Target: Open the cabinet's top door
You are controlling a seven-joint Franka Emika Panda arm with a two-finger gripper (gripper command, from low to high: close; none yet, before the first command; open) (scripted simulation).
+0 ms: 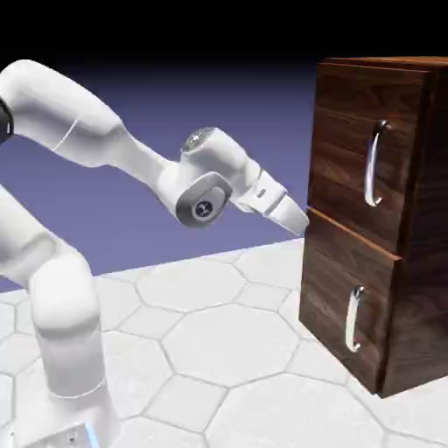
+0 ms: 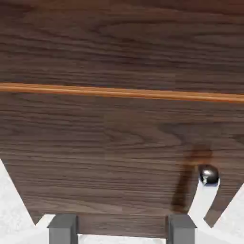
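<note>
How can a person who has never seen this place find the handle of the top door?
Look for the tall dark wooden cabinet at the exterior view's right. Its front has two doors, and on the upper one, near the edge closer to the camera, is the curved silver handle. It is the higher and longer of the two; the similar handle below is shorter.

Cabinet [image 1: 376,223]: a tall box of dark brown wood, standing upright at the exterior view's right, with thin orange edges
Top door [image 1: 363,149]: the big upper wood panel, shut
Top handle [image 1: 374,164]: shiny silver, curved, up and down, near the door's right side
Bottom panel [image 1: 346,293]: shorter, shut, with a smaller shiny curved handle [image 1: 353,319]
</note>
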